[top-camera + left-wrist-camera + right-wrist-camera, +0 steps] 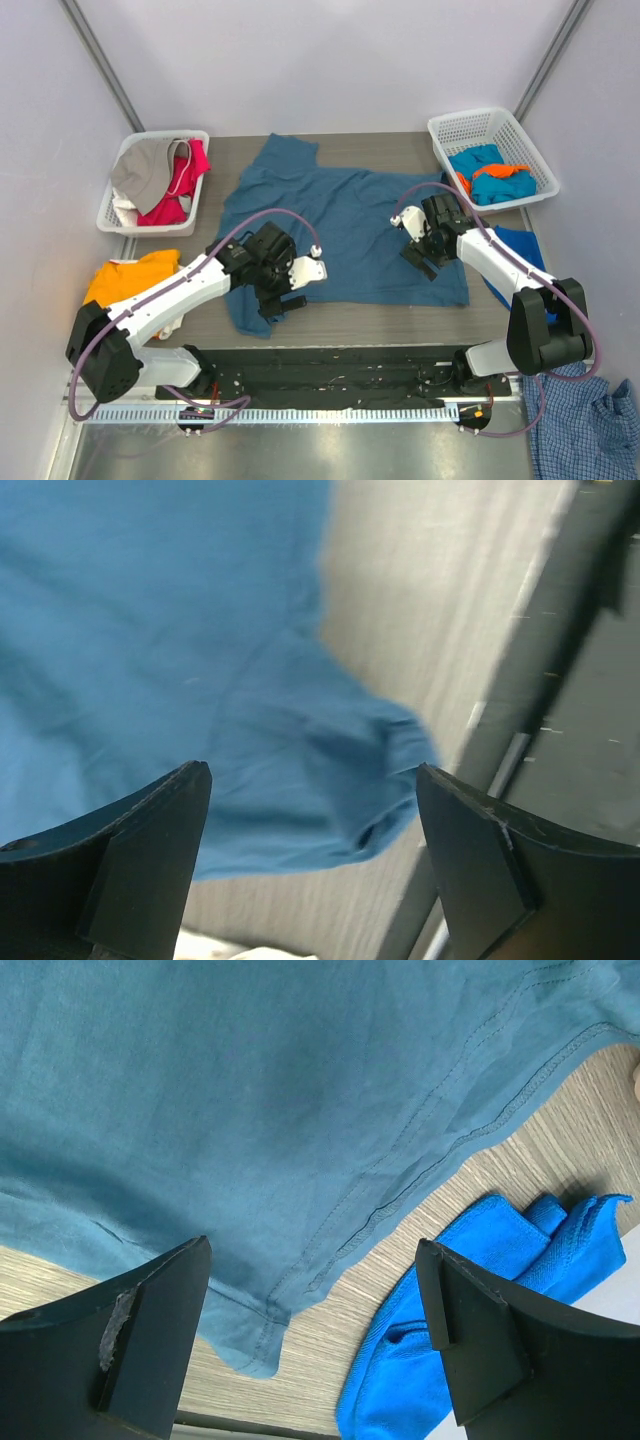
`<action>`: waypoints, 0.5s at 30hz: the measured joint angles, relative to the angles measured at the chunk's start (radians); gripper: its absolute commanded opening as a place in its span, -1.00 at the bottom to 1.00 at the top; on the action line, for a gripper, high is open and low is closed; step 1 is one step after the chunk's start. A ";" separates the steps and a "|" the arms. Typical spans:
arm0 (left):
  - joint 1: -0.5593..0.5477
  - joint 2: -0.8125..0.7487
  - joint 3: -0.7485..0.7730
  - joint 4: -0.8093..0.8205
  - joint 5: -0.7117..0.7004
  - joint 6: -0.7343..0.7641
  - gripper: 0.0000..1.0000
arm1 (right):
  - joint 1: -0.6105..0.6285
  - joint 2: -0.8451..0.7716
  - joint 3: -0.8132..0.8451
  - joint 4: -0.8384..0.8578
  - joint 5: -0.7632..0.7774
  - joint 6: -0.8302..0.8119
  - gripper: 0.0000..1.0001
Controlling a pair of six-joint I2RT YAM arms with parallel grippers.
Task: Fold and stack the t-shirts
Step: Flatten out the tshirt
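Teal-blue t-shirt (350,215) lies spread flat in the middle of the surface (400,320), its near edge under both tools. The left tool (278,300), jaws spread and holding nothing, hovers over the shirt's bunched near-left corner. The right tool (422,262), likewise spread and empty, hangs above the near-right hem corner, near a bright blue cloth (522,248). An orange t-shirt (125,275) sits at the left edge. At the far corners stand the left basket (110,222), holding grey and red garments, and the right basket (500,122), holding turquoise and orange ones. Pale walls enclose everything.
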 measured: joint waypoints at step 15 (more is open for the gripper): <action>-0.040 0.185 -0.017 0.066 0.041 -0.011 0.33 | 0.012 -0.024 -0.021 -0.009 0.021 0.007 0.82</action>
